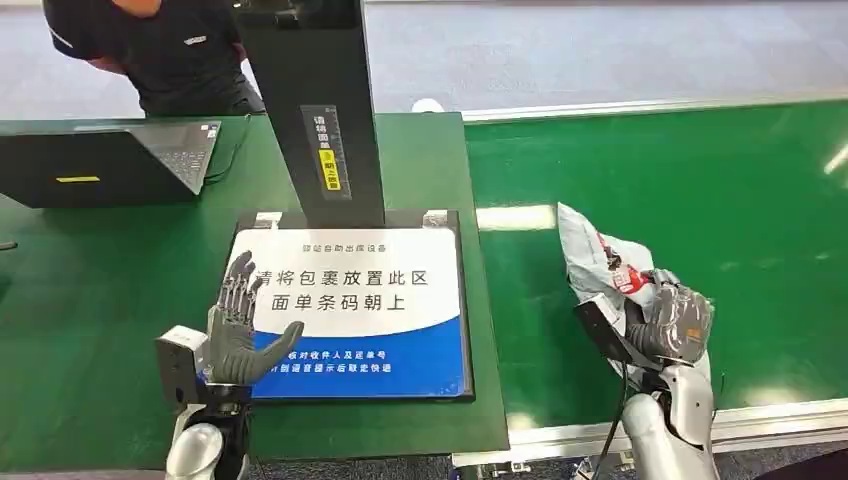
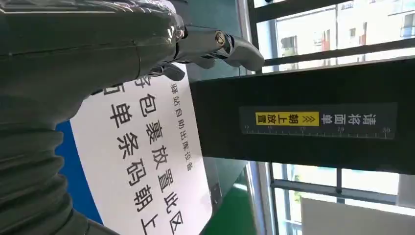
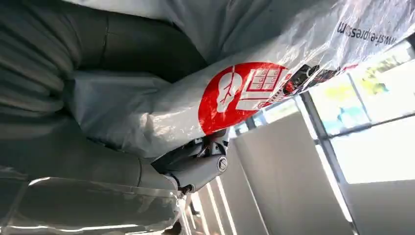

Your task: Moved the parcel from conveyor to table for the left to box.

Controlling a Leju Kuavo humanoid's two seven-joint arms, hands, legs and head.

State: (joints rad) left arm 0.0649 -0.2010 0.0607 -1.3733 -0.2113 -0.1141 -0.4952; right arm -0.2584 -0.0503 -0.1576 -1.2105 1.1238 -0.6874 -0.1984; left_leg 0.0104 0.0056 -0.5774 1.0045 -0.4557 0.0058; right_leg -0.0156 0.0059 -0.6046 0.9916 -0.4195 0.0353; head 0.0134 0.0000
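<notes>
Fingers (image 1: 690, 310) of the right hand (image 1: 672, 325) are wrapped round a crumpled grey plastic parcel (image 1: 598, 258), gripping it at its near end, with the bag standing up out of the grasp over the green conveyor (image 1: 700, 180); the right wrist view shows the same bag, with its red round print, pressed against the palm and a finger curled beneath it; whether the parcel's lower edge touches the belt cannot be told. Over on the other side, the left hand (image 1: 238, 330) is held upright with its fingers spread and nothing in them, poised above the near left part of the white and blue placard (image 1: 370, 300) that lies on the green tabletop (image 1: 90, 300); a black post (image 1: 320, 100) rises from the far edge of that placard, a dark laptop (image 1: 110, 160) sits further left, and a person in a dark shirt (image 1: 170, 50) stands beyond the tabletop. By my reading the step in hand is the pick from the belt, with the carry across not yet made; the next move calls for lifting the bag clear, swinging it leftward over the gap between belt and tabletop, and setting it down near the placard within reach of the left hand, while keeping the loose plastic from slipping or snagging.
</notes>
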